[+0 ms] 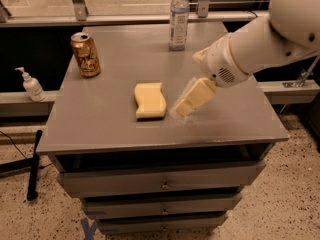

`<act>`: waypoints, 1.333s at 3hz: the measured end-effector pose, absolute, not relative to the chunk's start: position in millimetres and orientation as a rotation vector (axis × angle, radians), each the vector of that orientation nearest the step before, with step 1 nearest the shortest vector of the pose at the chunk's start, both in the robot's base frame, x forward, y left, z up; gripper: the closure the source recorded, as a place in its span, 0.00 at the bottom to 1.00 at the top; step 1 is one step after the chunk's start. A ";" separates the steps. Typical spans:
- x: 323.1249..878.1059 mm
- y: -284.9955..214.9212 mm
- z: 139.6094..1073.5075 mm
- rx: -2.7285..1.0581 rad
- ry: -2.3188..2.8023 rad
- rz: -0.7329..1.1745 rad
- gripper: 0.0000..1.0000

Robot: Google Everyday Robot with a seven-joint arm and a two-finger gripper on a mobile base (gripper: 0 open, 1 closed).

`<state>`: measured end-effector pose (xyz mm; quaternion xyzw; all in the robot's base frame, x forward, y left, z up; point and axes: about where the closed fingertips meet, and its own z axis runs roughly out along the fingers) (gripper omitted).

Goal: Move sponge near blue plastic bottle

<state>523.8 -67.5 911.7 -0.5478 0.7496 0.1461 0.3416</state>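
Sponge (pixel 150 100), pale yellow with wavy sides, lies flat near the middle of the grey table (pixel 95 126), slightly toward the front edge, its long side running front to back. Nothing holds it.

Off the table at the far left, a small white pump bottle (pixel 31 84) stands on a lower ledge. Below it a black pole (pixel 34 164) lies on the speckled floor.

On the table, at about 10 o'clock from the sponge and well apart from it, a copper-coloured drink can (pixel 85 54) stands upright with its top opened.

At about 1 o'clock from the sponge, near the table's back edge, the blue plastic bottle (pixel 179 18) stands upright, with a white cap and a pale label. It is well apart from the sponge.

At 3 o'clock from the sponge and just beside it, the end effector (pixel 192 98) hangs low over the table, slanted down to the left. It is wide open, and it carries nothing. Its white arm (pixel 260 36) reaches in from the upper right.

Under the tabletop, drawers (pixel 162 181) face the camera.
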 end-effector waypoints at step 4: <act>526.2 16.0 844.5 -1.289 1.944 0.556 0.20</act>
